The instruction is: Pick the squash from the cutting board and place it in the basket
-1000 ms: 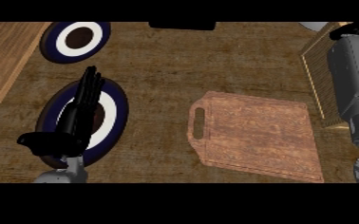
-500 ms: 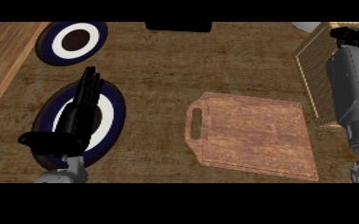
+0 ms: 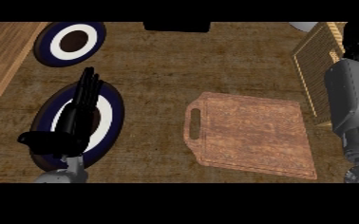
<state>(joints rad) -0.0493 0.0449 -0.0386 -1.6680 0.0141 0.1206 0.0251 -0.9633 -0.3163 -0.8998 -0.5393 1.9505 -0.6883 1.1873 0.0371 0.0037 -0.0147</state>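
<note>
Wooden cutting board (image 3: 249, 135) lies bare, no squash visible on it; right forearm has slid further along the far-right basket (image 3: 313, 61), its hand partly in view, so the squash is presumably there. Left hand (image 3: 73, 118) stays over a plate (image 3: 112, 123) on the desk, fingers straight, pressed together.

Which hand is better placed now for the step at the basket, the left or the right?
Right. The right forearm reaches over the basket at the right edge. The left hand lies open over a plate on the far left, with the cutting board between.
</note>
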